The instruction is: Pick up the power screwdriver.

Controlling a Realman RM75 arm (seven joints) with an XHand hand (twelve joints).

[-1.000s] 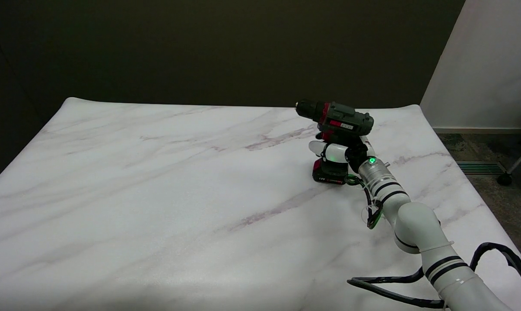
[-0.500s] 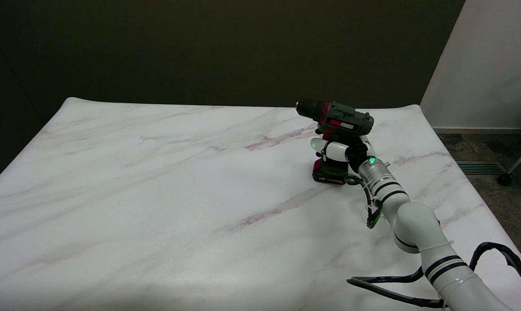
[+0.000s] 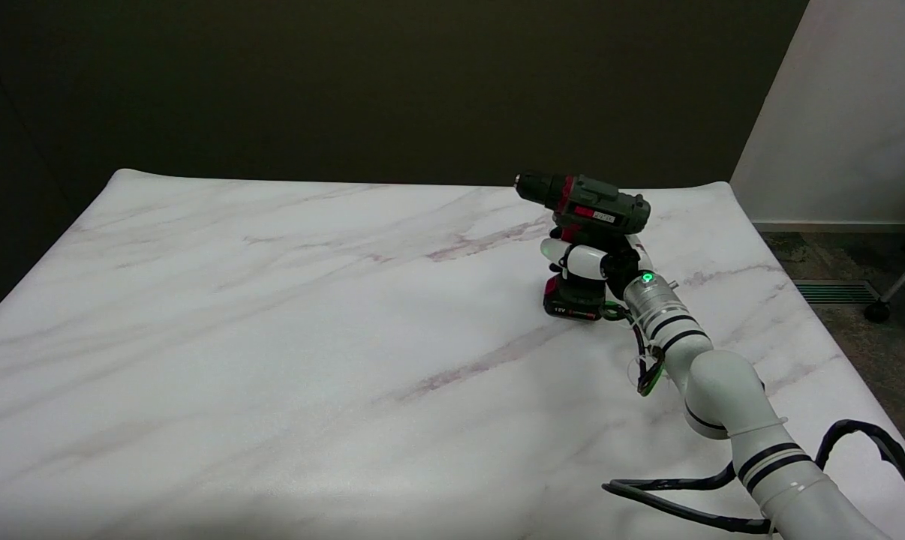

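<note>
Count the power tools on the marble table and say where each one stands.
1: the power screwdriver, upright at the table's far right, with the right hand around its handle.

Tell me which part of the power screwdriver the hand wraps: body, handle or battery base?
The handle: the right hand wraps the power screwdriver between its green body and battery base.

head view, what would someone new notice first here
A dark green and red power screwdriver stands upright on its battery base at the far right of the white marble table, chuck pointing left. The right hand, reaching in from the lower right, is wrapped around its handle.
</note>
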